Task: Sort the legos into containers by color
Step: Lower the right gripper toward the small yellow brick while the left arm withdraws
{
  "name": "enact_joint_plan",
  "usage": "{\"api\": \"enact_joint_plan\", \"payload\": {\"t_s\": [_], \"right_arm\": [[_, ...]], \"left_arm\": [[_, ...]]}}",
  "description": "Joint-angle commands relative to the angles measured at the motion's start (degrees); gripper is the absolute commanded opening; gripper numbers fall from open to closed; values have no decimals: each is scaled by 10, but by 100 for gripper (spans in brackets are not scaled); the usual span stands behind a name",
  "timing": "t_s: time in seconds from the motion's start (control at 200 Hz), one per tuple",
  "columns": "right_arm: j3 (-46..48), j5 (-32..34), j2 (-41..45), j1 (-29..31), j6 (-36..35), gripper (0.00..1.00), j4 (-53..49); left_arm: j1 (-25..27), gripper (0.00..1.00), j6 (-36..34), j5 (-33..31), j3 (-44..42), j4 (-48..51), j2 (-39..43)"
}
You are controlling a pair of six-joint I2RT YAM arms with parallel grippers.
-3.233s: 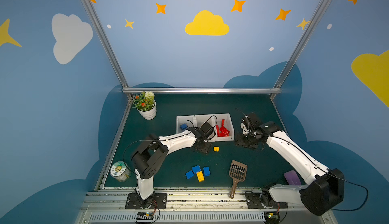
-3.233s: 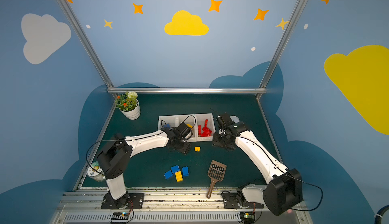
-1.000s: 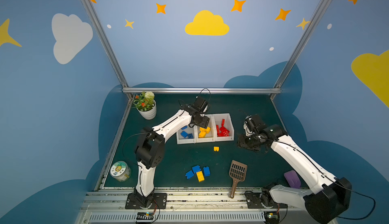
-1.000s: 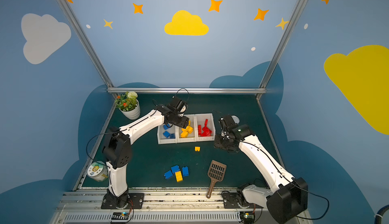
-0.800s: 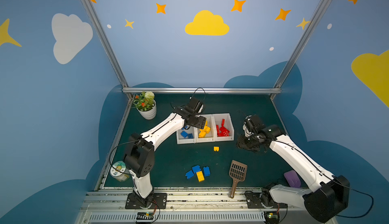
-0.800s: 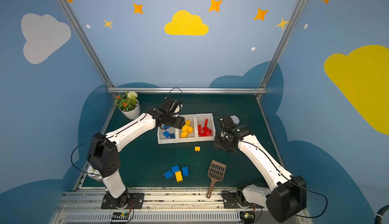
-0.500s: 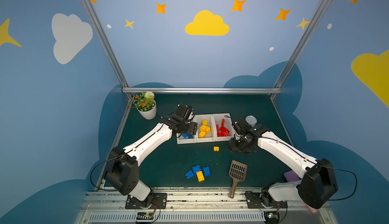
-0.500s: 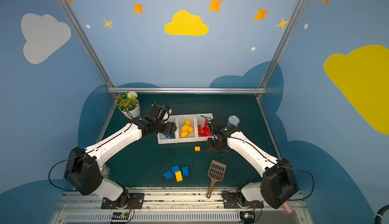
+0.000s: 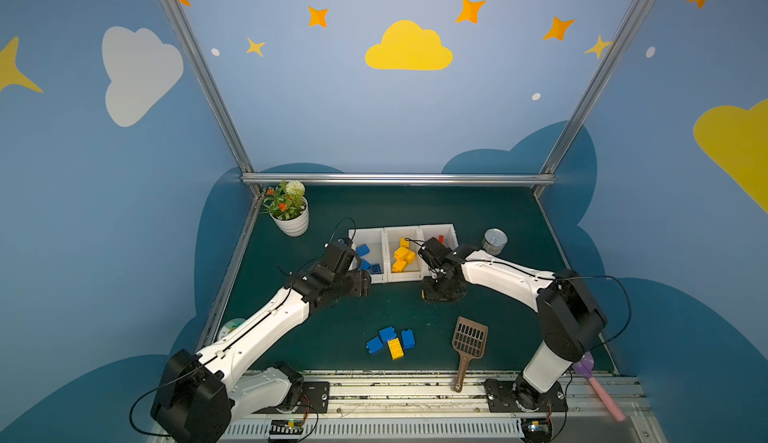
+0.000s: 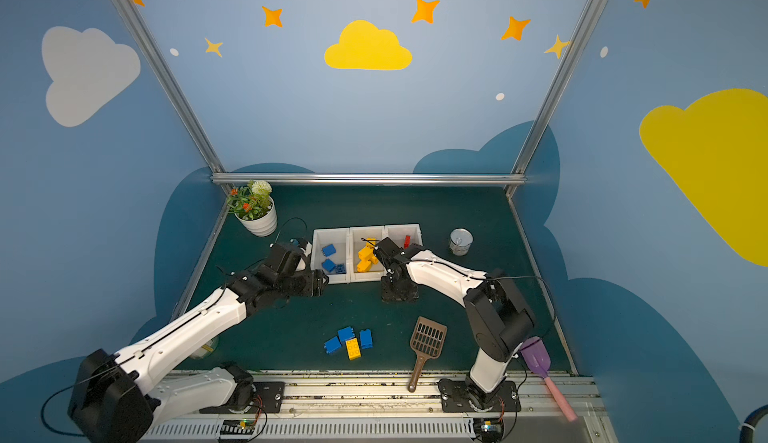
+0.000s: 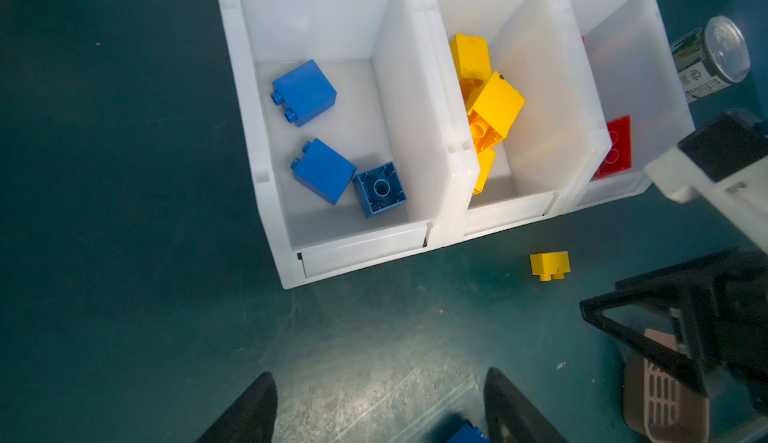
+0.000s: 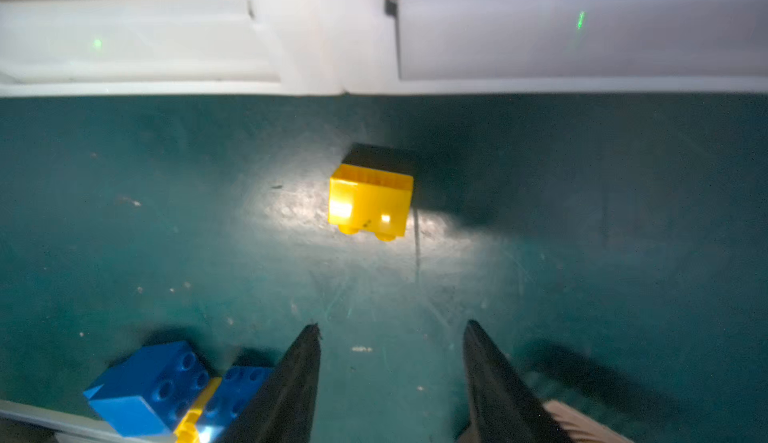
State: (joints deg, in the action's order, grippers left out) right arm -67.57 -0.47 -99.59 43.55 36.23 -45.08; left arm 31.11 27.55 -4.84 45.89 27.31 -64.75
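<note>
Sort is partway, approx half by what shows. The bin row (image 9: 432, 227) sits toward the back of the bench (image 9: 374, 204).

Done so far:
- blue bin (image 11: 320, 12) holds 3 binned blue bricks (image 11: 324, 170).
- yellow bin (image 11: 536, 87) holds a heap of binned yellow bricks (image 11: 494, 104).
- red bin (image 11: 623, 46) shows at least 1 red brick (image 11: 615, 148); the R arm hides the rest.
- No colour mix-up visible in any bin.

Left to do, as I read it: 5 bricks on the bench.
- A loose yellow brick (image 12: 370, 204) lies on its side just in front of the bin row, near the seam btwn the yellow and red bins.
- Well out in front of the row is a tight blue cluster (image 9: 387, 333) of 3, w/ a second yellow brick (image 9: 395, 348) touching it.

L tool (image 11: 378, 382): jaws apart, nothing btwn them, hovering just off the blue-bin end of the row.

R tool (image 12: 390, 328): jaws apart, empty, low over the bench just in front of the row. The loose yellow brick is ahead of its tips, not yet btwn them. Prob next pick = that brick into the yellow bin.

A brown scoop (image 9: 469, 339) in front of the row and a can (image 9: 494, 240) beside its red-bin end aren't part of the job.
</note>
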Motion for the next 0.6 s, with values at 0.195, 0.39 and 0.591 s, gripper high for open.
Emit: {"api": "enact_joint_plan", "payload": {"t_s": [0.195,0.39,0.591], "right_arm": [[-55,20,-61,7,12,55,-1],[-70,26,-83,7,16,54,-3],[-77,31,-98,6,17,52,-4]], "left_arm": [[-3,79,31,-8,-37,4,62],[-3,79,33,-8,-48,6,79],[-3,79,34,-4,-49,5,79]]}}
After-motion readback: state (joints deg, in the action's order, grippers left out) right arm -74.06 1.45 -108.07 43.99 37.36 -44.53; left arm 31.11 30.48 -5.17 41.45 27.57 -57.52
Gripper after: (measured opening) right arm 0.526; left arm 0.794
